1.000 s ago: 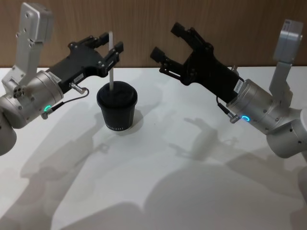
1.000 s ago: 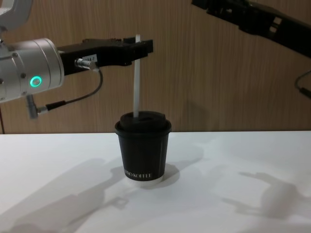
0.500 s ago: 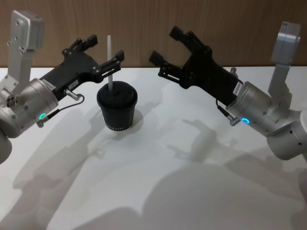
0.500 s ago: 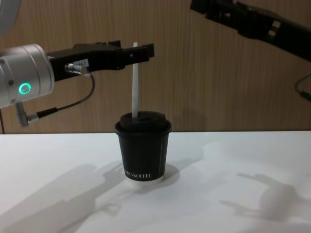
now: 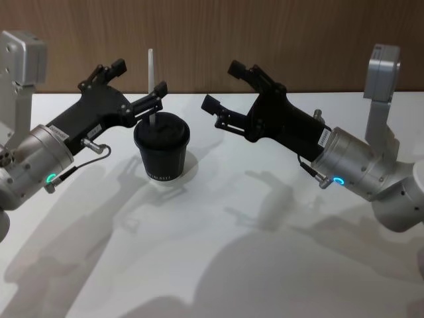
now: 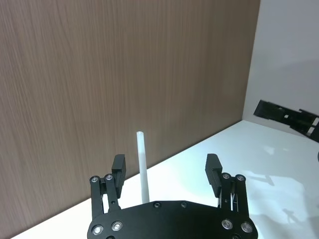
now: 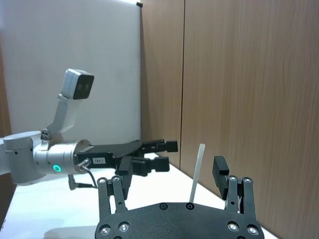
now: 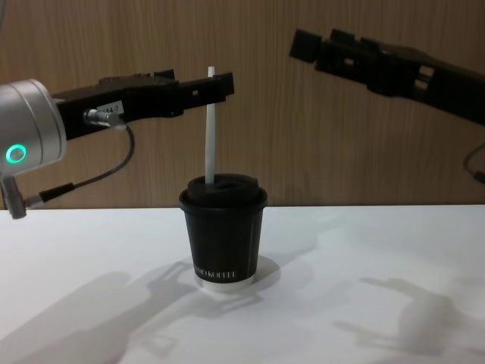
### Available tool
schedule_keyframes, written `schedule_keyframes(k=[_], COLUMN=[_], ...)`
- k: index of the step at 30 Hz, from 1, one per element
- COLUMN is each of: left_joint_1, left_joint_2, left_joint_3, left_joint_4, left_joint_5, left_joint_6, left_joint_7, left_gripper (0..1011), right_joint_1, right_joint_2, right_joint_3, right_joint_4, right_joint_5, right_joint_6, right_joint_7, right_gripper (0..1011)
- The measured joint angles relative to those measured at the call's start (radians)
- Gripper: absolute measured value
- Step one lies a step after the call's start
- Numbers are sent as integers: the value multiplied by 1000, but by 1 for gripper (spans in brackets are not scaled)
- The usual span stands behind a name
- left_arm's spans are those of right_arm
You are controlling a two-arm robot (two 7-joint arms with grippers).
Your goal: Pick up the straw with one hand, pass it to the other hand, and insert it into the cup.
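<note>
The white straw (image 5: 152, 86) stands upright in the lid of the black cup (image 5: 162, 151), which sits on the white table (image 5: 232, 265). My left gripper (image 5: 139, 75) is open around the straw's upper part, its fingers (image 6: 118, 167) clear of the straw (image 6: 143, 169). In the chest view the left gripper (image 8: 204, 87) sits level with the top of the straw (image 8: 211, 129), above the cup (image 8: 223, 235). My right gripper (image 5: 221, 85) hangs open and empty to the right of the cup, with the straw (image 7: 197, 172) beyond it.
A wooden wall (image 5: 298, 33) runs along the table's far edge, close behind the cup. Bare white table stretches in front of the cup and under both arms.
The left gripper has opened, let go of the straw and drawn back a little to the left. The straw stays upright in the cup. The right arm has sunk slightly.
</note>
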Motion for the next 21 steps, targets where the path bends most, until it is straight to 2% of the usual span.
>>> schedule_keyframes(k=[7,13,21], left_joint_1=[44,89,117], left_joint_2=[7,13,17], left_joint_3=[-14,-28,-38], left_joint_4=[-35,-63,-81], left_joint_5=[-3,-4,-5], left_joint_6=[-13,-58,-88], left_joint_7=[1,-17,-32], left_gripper=[1000,999,1000], right_joint_1=[-18,-27,-34], right_joint_2=[16,25,31], right_joint_3=[-4,-6,-6], right_joint_4=[-8,-13,-16], right_joint_5=[-2,-3,-4], right_joint_6=[13,19,24], right_joint_7=[-14,-22,-26], right_gripper=[1001,1001,1001])
